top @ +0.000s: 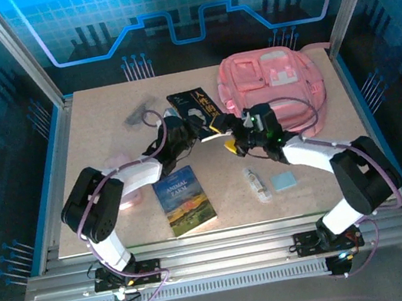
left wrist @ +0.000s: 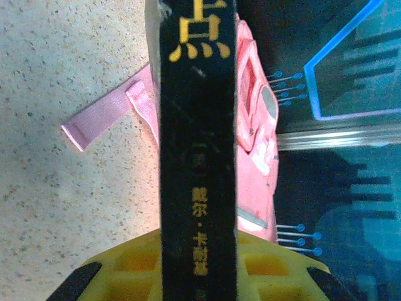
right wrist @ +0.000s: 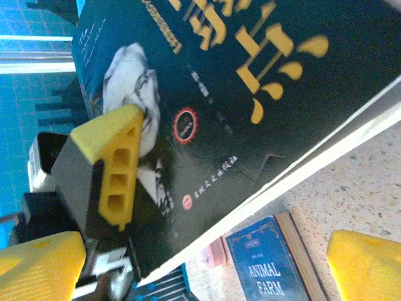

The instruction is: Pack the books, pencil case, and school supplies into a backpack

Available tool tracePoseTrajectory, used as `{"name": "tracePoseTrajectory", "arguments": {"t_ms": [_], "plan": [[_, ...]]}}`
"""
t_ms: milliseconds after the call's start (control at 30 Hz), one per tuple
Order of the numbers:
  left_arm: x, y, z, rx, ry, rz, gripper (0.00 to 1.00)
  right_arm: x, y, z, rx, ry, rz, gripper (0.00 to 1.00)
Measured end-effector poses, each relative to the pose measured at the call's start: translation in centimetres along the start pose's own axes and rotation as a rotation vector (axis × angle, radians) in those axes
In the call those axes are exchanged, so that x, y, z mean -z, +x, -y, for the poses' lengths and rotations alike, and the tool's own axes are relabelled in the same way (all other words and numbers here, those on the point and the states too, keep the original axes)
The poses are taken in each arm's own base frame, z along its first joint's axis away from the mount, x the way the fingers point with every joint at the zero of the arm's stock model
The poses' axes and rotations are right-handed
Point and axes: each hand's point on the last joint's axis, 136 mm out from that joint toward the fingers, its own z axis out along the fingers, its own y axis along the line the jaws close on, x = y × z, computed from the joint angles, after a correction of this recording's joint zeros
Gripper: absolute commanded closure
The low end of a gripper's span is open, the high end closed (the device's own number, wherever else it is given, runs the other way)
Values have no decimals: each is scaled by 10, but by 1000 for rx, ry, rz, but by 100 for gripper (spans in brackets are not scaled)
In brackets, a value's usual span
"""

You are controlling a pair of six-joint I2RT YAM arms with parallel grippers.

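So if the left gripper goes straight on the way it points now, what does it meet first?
The left gripper is shut on the black book, which sticks out ahead of it. Straight on, the book's far end would likely reach the pink backpack first, though depth is unclear.

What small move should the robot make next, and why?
Probably close the right claw on the black book: the left claw holds it off the table, the right claw is open beside it, and the backpack lies on the right arm's side.
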Motion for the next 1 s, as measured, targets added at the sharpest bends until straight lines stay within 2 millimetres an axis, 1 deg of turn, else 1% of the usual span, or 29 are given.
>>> {"name": "tracePoseTrajectory", "arguments": {"t_ms": [100, 167, 200, 233, 267, 333, 467, 500, 533, 567, 600, 633, 700, 733, 800, 867, 933, 1000], "plan": [[2, 4, 3, 59, 36, 36, 100, -9, 3, 1, -52, -34, 23, 0], [3, 4, 5, 88, 58, 57, 100, -13, 1, -5, -69, -70, 40, 5], [4, 4, 6, 103, 67, 64, 100, -15, -2, -9, -76, -93, 51, 9], [5, 3, 6, 118, 75, 71, 100, -16, -5, -13, -84, -113, 65, 20], [6, 3, 7, 132, 82, 73, 100, -16, -8, -16, -87, -129, 75, 28], [6, 3, 8, 158, 94, 79, 100, -17, -13, -22, -99, -163, 102, 53], [8, -1, 15, 205, 126, 93, 100, -15, -19, -23, -109, -180, 135, 93], [7, -1, 14, 219, 124, 92, 100, -13, -21, -26, -109, -191, 141, 100], [6, 0, 14, 221, 126, 89, 99, -12, -22, -27, -105, -195, 144, 100], [6, 0, 15, 221, 132, 87, 90, -10, -23, -28, -102, -196, 146, 100], [5, 2, 15, 222, 138, 76, 73, -8, -25, -28, -94, -195, 148, 100], [2, 5, 16, 221, 142, 61, 53, -5, -27, -27, -91, -188, 153, 100], [-3, 14, 18, 214, 149, 9, 26, 6, -38, -22, -77, -169, 177, 100], [-7, 19, 22, 208, 157, -21, 23, 14, -48, -18, -74, -151, 200, 100], [-15, 28, 30, 184, 170, -77, 23, 33, -70, -10, -63, -112, 255, 100], [-23, 36, 36, 157, 180, -126, 24, 59, -94, -5, -42, -78, 324, 100], [-32, 46, 36, 123, 178, -171, 23, 90, -116, -2, -13, -47, 397, 100], [-41, 56, 29, 95, 155, -209, 23, 117, -133, 0, 18, -17, 455, 100]]}}
